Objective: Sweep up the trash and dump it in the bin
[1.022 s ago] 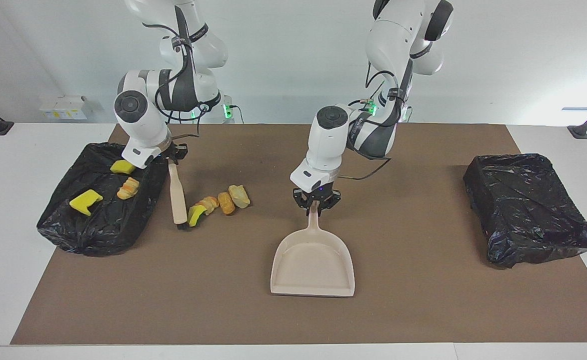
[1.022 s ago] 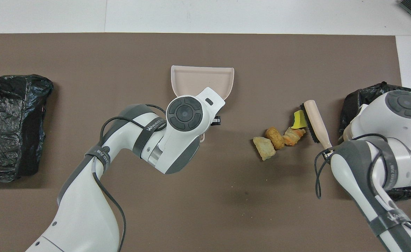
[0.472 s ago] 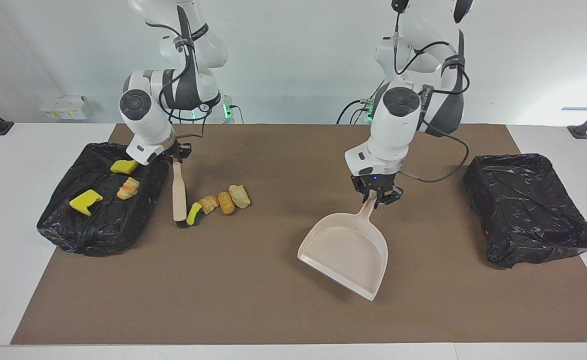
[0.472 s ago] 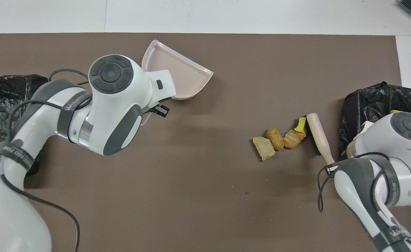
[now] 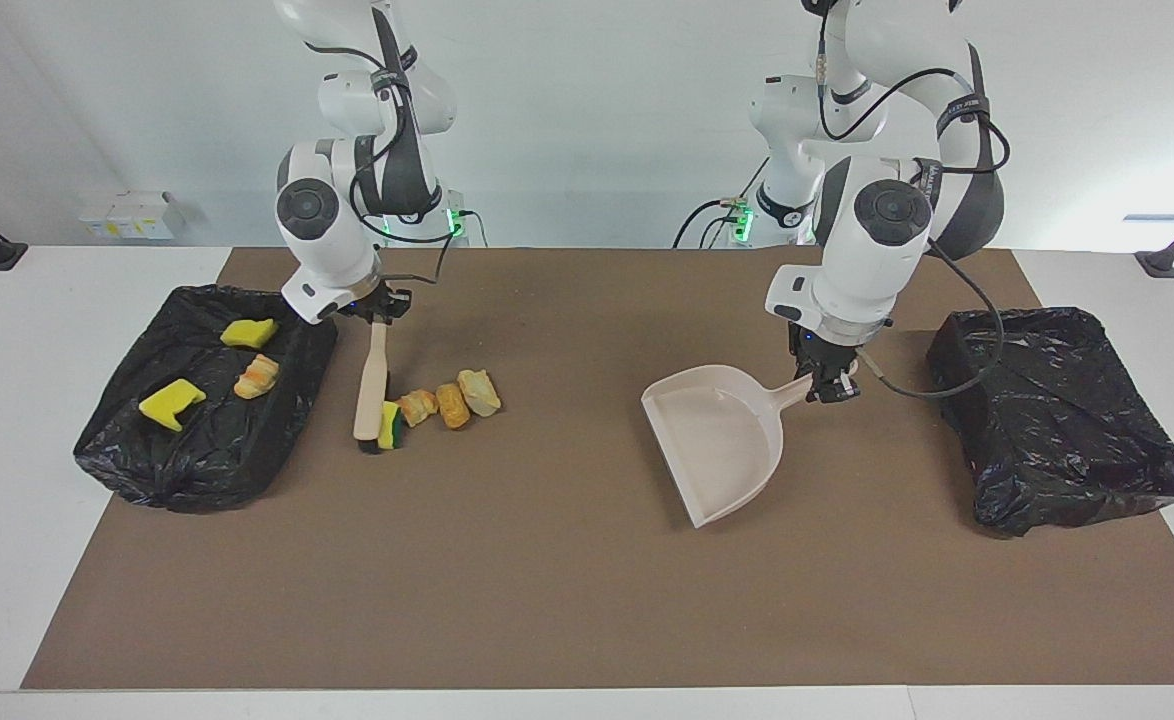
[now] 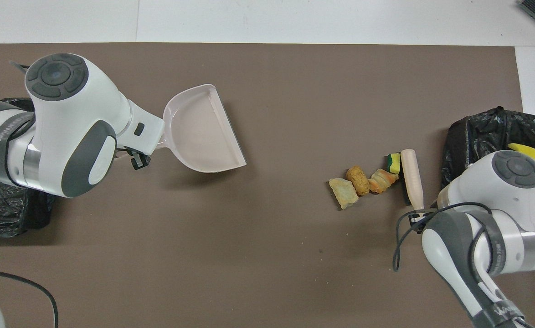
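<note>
Over the last second the left gripper [image 5: 831, 385], clamped on the beige plastic dustpan [image 5: 717, 450], swung it toward the left arm's end, its mouth now facing the trash chunks [image 5: 442, 405]. The right gripper [image 5: 375, 312], closed on the wooden-handled brush [image 5: 371, 385], nudged them; a sweep seems next.

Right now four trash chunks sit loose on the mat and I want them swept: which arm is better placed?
Right: its pincer holds the brush against the chunks.

I see a brown mat [image 5: 567, 600] covering most of the white desk [image 5: 7, 520]. A small white box [image 5: 127, 214] sits at the desk's edge nearest the robots, toward the right arm's end. Black clamp stands [image 5: 1172, 250] grip both desk ends.
</note>
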